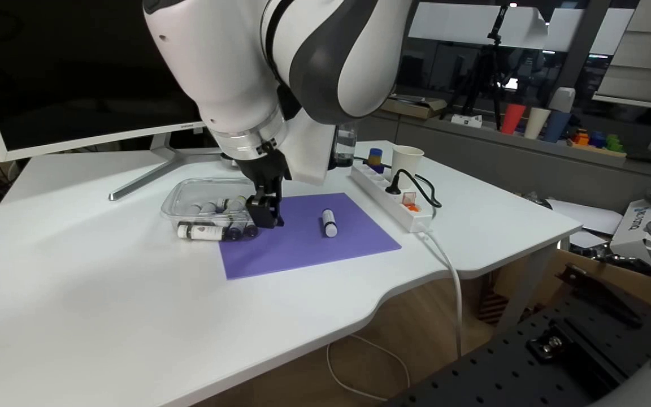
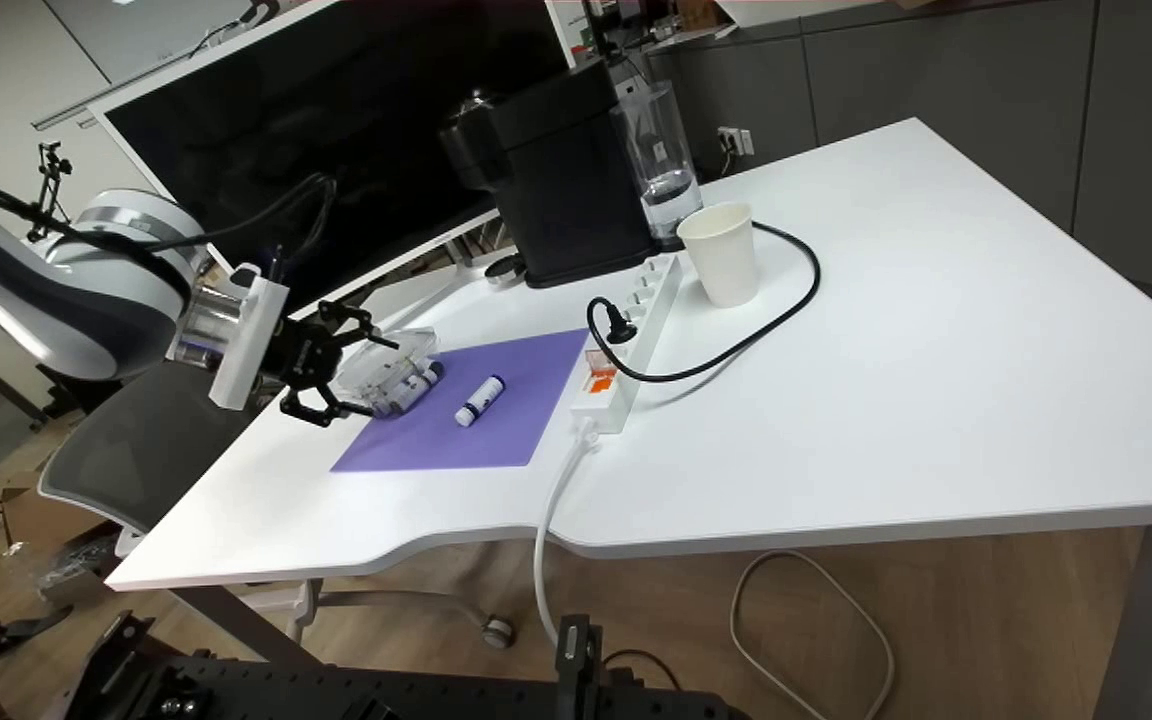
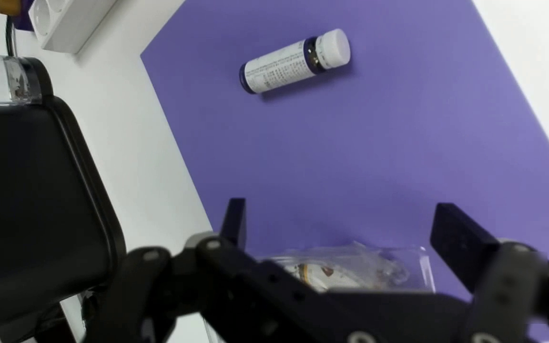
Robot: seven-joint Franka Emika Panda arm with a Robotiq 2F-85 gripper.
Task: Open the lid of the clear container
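The clear container lies at the left edge of the purple mat, with several white-labelled dark bottles showing through and at it. It also shows in an exterior view and, partly hidden by the gripper, at the bottom of the wrist view. I cannot tell the lid apart from the rest of the clear plastic. My gripper is open and tilted over the container's mat-side edge. In the wrist view its fingers stand wide apart on either side of the plastic, with nothing gripped. Whether they touch it I cannot tell.
A loose white-capped bottle lies on the purple mat. A white power strip with a black plug and a paper cup stand beyond the mat. A black machine and a monitor foot are behind.
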